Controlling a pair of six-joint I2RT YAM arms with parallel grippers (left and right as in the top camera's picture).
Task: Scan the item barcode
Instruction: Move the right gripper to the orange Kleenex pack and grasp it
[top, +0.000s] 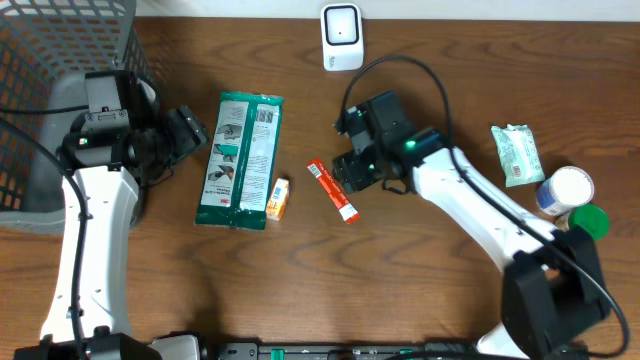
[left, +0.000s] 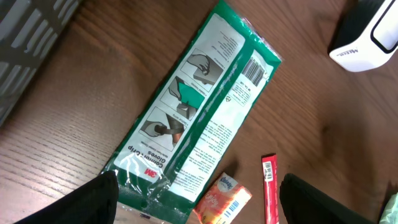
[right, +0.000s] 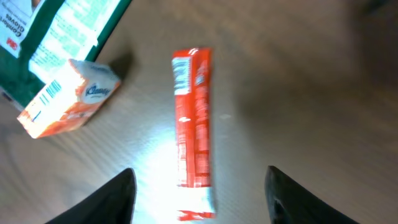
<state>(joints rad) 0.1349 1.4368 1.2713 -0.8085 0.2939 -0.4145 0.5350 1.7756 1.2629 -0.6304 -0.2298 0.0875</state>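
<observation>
Scanning has not begun. The thin red stick packet (top: 331, 190) lies flat on the brown wooden table (top: 450, 300). It is well apart from the white box scanner (top: 341, 37) at the back edge. The right gripper (right: 200, 199) hangs right above the packet. Its two black fingers are spread wide, one on each side, and they hold nothing. So picking it up, carrying it to the scanner and showing the barcode are all left to do, I think.

Just beside the packet is a small orange box (top: 278, 198), then a long green glove pack (top: 241, 158). The left gripper (left: 196, 208) is near that pack, also wide open and empty.

The right wrist view shows stripy barcode lines at one end of the packet, a bit blurry. From overhead they are too small to see. Only overhead shows the whole scanner.
</observation>
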